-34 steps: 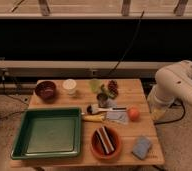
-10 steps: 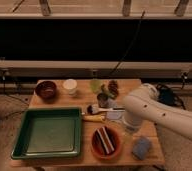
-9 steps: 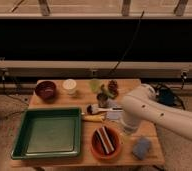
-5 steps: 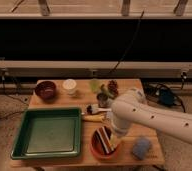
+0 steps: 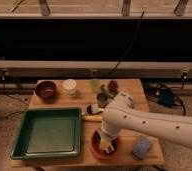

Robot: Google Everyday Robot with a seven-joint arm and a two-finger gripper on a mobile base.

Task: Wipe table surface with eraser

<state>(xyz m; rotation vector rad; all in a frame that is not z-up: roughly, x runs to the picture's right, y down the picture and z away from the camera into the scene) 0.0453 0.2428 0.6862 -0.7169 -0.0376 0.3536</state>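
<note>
The light tan wooden table surface [image 5: 134,91] carries several small objects. Near its front edge stands an orange bowl [image 5: 95,148]. The eraser [image 5: 107,146] lies inside it, and only a pale bit shows under my hand. My white arm reaches in from the right. The gripper [image 5: 106,142] points down at the bowl, right over the eraser, open. I cannot tell whether its fingers touch the block.
A green tray [image 5: 49,132] fills the table's left front. A brown bowl [image 5: 45,90], a white cup [image 5: 69,86] and a greenish cup [image 5: 95,85] stand along the back. A pale-handled brush [image 5: 93,118] lies mid-table. A blue-grey sponge [image 5: 141,148] sits front right.
My arm has swung from the table's right side leftward and lowered the gripper over the orange bowl, now covering most of the eraser. The objects have not moved.
</note>
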